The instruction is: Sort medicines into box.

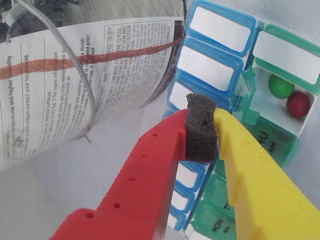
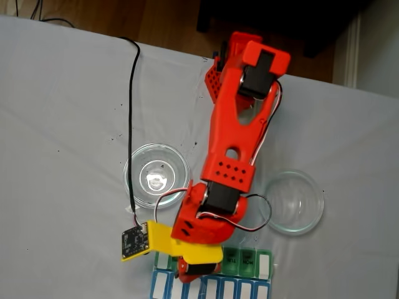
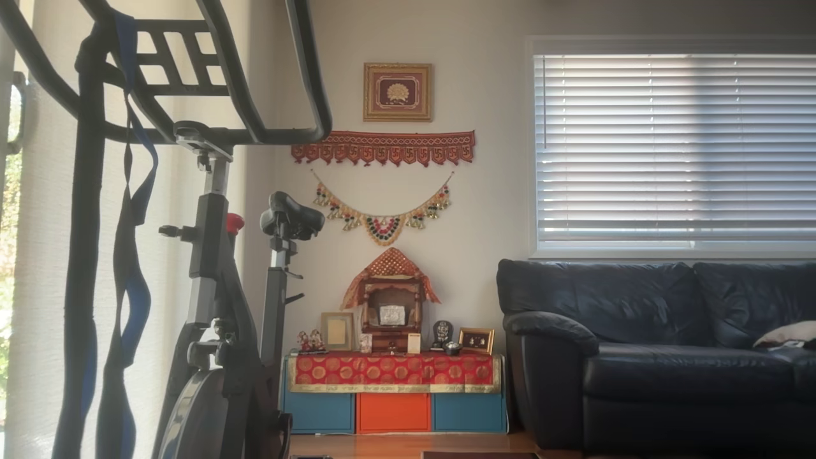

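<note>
In the wrist view my gripper (image 1: 201, 122) hovers over the box (image 1: 206, 67), above its blue-lidded row. The red finger (image 1: 145, 175) and the yellow finger (image 1: 255, 175) are shut against a dark foam pad (image 1: 200, 131), and I see no pill between them. To the right, one green-lidded compartment stands open with a bright green pill (image 1: 281, 85) and a dark red pill (image 1: 298, 104) inside. In the fixed view the red arm reaches down to the box (image 2: 246, 261) at the bottom edge, and the gripper (image 2: 199, 266) covers part of it.
Two clear glass dishes sit on the white cloth in the fixed view, one on the left (image 2: 156, 174) and one on the right (image 2: 293, 201); both look empty. A labelled can (image 1: 75, 55) is close on the upper left in the wrist view. A black cable (image 2: 131, 112) runs down the table.
</note>
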`<state>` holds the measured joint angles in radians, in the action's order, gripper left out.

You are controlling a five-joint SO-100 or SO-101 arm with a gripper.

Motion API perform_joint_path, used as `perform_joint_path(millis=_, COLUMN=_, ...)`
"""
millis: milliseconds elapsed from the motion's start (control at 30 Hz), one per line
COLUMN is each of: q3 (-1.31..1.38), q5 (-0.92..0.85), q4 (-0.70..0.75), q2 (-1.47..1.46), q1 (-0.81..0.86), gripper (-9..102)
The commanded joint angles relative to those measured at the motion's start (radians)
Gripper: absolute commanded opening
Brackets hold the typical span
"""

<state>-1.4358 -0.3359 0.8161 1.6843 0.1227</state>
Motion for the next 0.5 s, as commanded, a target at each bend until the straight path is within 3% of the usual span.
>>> perform_joint_path(millis=0, q3=0.02, q5=-0.015, q4=-0.011, q2=0.014, q1=0.011, gripper=1)
perform_joint_path(millis=467, q3=0.018, q5=-0.069, q4=0.046, q2=0.008, q1=0.025, gripper=1)
